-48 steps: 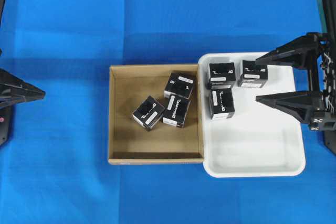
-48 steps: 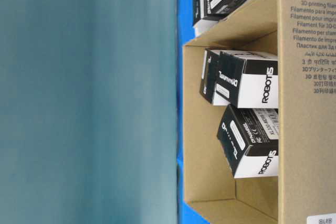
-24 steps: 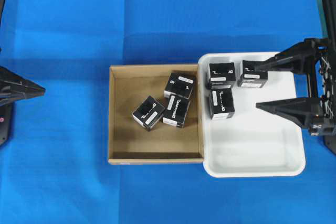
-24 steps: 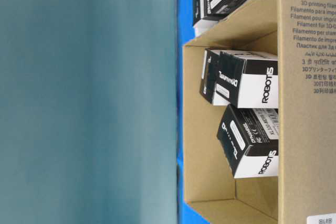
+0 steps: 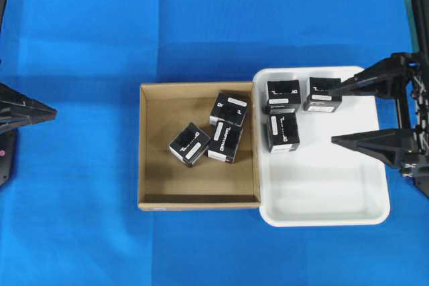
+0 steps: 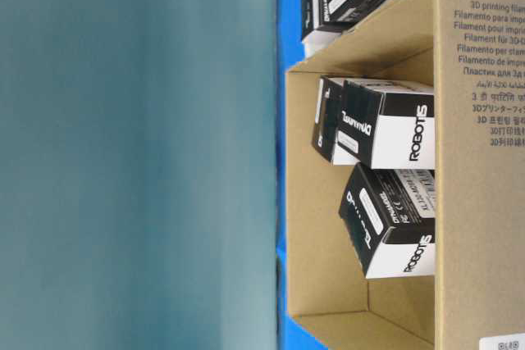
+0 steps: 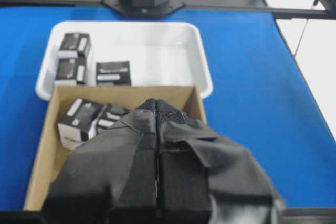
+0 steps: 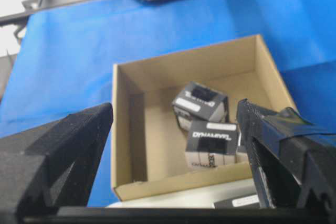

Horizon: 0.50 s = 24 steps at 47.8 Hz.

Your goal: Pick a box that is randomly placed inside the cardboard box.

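While overhead shows right hand (image 5: pixel 333 114) spread wide, wrist view shows left hand (image 7: pixel 157 109) closed, empty

"ROBOTIS" on a box (image 6: pixel 385 125) — "3D printing" on the cardboard box (image 6: pixel 480 63)

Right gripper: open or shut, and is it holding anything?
Open, empty: the right gripper has its fingers spread wide over the white tray.

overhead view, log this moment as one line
right gripper: open, over white tray | left gripper: shut | cardboard box: three cartons
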### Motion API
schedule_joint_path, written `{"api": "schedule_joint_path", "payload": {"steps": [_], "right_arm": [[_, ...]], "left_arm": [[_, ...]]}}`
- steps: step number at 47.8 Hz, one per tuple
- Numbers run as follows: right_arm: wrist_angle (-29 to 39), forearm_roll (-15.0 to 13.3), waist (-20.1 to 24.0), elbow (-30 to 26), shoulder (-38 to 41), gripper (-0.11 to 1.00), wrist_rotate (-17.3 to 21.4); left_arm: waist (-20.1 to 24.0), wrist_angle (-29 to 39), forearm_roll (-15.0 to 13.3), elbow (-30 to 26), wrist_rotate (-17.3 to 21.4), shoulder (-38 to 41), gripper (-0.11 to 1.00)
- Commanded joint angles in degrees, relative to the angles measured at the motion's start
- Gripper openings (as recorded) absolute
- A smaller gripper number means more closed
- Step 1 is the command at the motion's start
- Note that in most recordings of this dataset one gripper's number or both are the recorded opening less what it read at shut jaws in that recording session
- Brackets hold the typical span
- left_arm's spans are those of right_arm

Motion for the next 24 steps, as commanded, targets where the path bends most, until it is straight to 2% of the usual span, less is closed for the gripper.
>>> {"api": "schedule_joint_path", "payload": {"steps": [1, 24], "right_arm": [[1.2, -0.1, 0.7, -0.4, -1.1, 0.95, 0.0], [3.6, -0.1, 0.9, -0.3, -4.7, 0.95, -0.2]], "left_arm": [[0.1, -0.5, 0.2, -0.7, 0.0, 0.4, -0.07], [-0.4, -2.0, 0.2, -0.5, -0.2, 0.6, -0.07]]}}
